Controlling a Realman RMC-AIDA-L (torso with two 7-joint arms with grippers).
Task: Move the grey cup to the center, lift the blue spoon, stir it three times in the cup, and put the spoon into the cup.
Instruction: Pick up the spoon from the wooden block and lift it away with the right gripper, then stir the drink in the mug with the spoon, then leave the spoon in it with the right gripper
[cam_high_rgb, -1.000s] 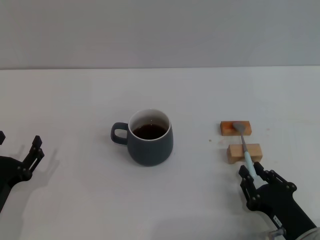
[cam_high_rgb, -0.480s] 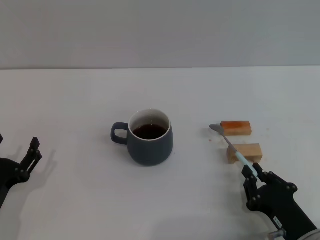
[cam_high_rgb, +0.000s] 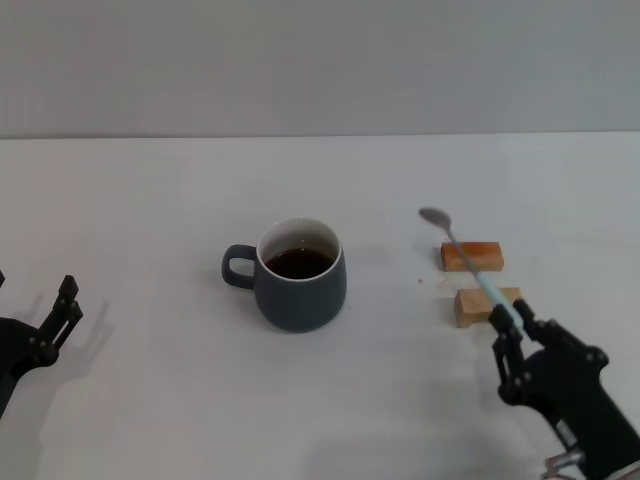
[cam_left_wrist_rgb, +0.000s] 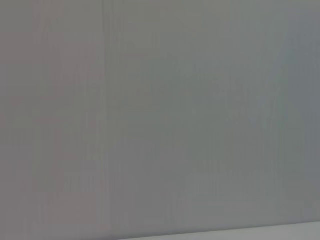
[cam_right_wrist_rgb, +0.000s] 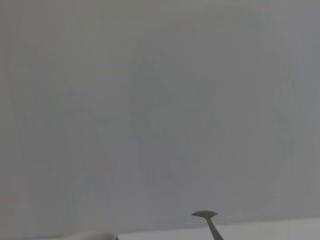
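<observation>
The grey cup (cam_high_rgb: 299, 275) stands at the table's middle with dark liquid inside and its handle pointing left. My right gripper (cam_high_rgb: 512, 330) is at the front right, shut on the pale-blue handle of the blue spoon (cam_high_rgb: 462, 257). The spoon is lifted off the table, its metal bowl raised up and to the left, toward the cup but well apart from it. The spoon's bowl also shows in the right wrist view (cam_right_wrist_rgb: 206, 216). My left gripper (cam_high_rgb: 62, 312) rests at the far left edge, empty.
Two small wooden blocks (cam_high_rgb: 471, 256) (cam_high_rgb: 485, 305) lie to the right of the cup, under the raised spoon. The white table (cam_high_rgb: 150, 200) stretches to a grey wall behind.
My right gripper has lifted the spoon off the wooden blocks and tilted its bowl upward and leftward. The left arm has stayed essentially still. The cup has not moved.
</observation>
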